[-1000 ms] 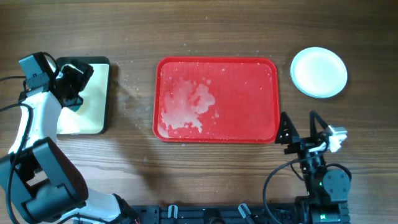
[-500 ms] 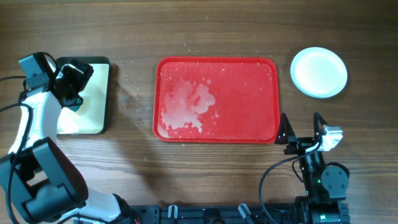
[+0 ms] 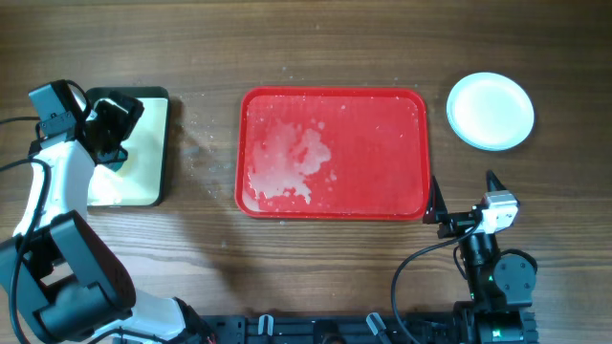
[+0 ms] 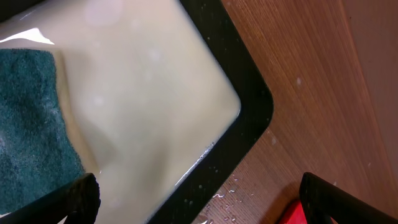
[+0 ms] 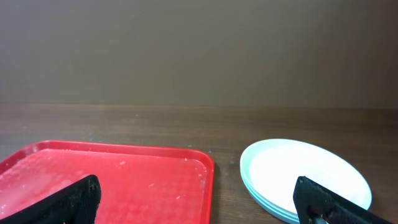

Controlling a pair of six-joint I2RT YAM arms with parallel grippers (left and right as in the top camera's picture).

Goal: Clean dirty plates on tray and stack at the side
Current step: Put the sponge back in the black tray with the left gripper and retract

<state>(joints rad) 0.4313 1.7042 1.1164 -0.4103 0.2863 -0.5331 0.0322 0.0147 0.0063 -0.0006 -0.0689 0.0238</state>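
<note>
The red tray lies mid-table with white foam smeared on its left half and no plates on it; it also shows in the right wrist view. The plates sit stacked at the far right of the table, white on top with pale blue rims beneath. My right gripper is open and empty, near the tray's front right corner. My left gripper is open and empty over the cream pan.
A black-rimmed cream pan stands at the left with milky water and a dark teal sponge in it. Water droplets speckle the wood between pan and tray.
My right gripper has turned a little in place. The left arm, tray and plates have not moved.
</note>
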